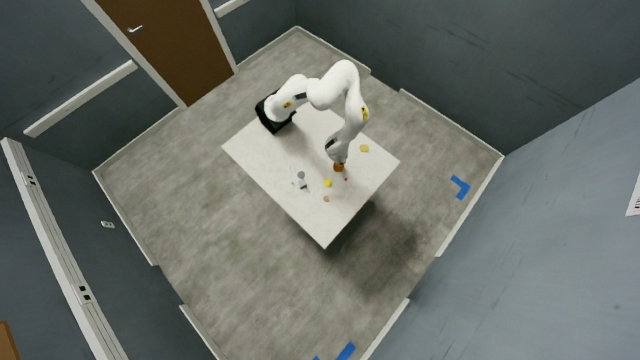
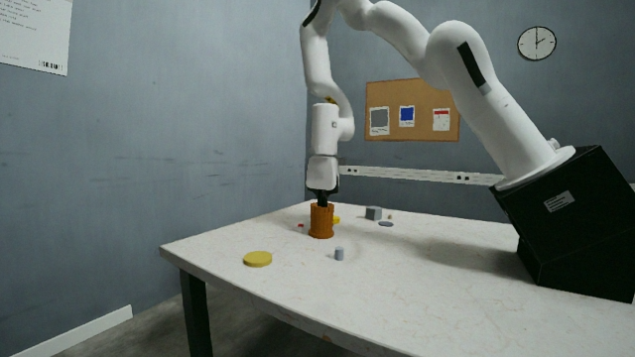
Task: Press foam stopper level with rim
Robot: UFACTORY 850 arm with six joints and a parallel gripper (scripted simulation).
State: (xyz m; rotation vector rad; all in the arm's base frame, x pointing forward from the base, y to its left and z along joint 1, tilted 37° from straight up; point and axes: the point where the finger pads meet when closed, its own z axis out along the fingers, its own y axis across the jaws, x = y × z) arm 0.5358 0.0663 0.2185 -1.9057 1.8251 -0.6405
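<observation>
the foam stopper is hidden inside the orange jar — its level can't be told. from above, the wrist covers the gripper and the jar's mouth; the arm's upper bend is cut off by the exterior view's top edge.

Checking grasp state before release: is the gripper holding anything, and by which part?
Nothing is held. The gripper is shut, its closed jaws pointing straight down into the mouth of the orange jar, pressing rather than gripping.
</observation>
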